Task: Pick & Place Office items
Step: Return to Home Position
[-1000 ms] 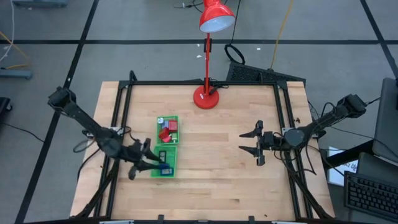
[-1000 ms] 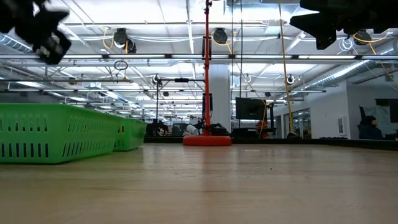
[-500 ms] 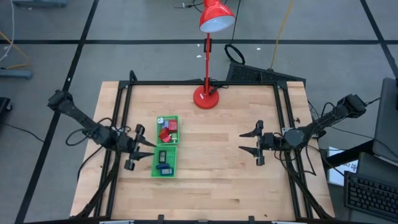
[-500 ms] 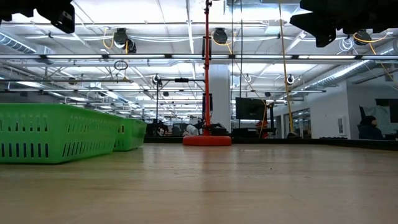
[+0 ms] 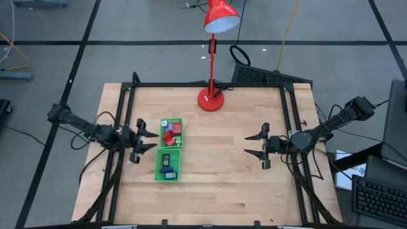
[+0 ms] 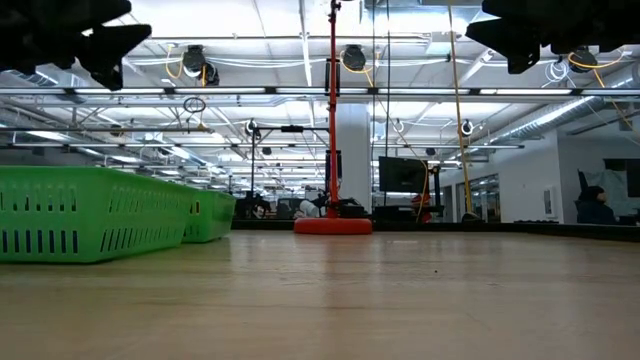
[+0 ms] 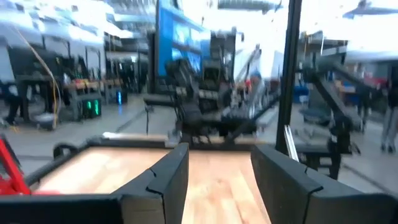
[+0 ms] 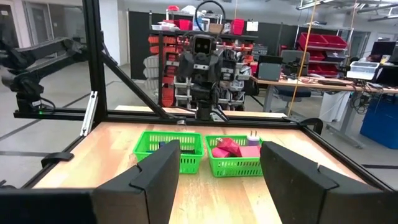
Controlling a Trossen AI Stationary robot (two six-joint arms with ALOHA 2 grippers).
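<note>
The office items lie in the green tray (image 5: 180, 151) on the table's left half. Red blocks (image 5: 169, 134) fill its far compartment, and dark pieces with blue faces (image 5: 166, 170) lie in its near one. The right wrist view shows the tray (image 8: 186, 163) from the side, with red pieces (image 8: 227, 148) above its rim. My left gripper (image 5: 154, 140) hovers open just left of the tray, pointing level toward the table's right, with nothing between its fingers (image 7: 160, 182). My right gripper (image 5: 248, 145) hangs open over the table's right half, pointing at the tray, also with nothing in it.
A tall red desk lamp stands on its base (image 5: 210, 100) at the table's far middle, its shade (image 5: 221, 17) above the far edge. A black frame (image 5: 127, 105) runs along the table's sides. Bare wood (image 5: 216, 172) lies between tray and right gripper.
My left gripper has drawn back from above the tray's near compartment, going toward the table's left edge and then its far edge. It has also rolled about its own axis. The pieces in the tray have stayed where they were.
</note>
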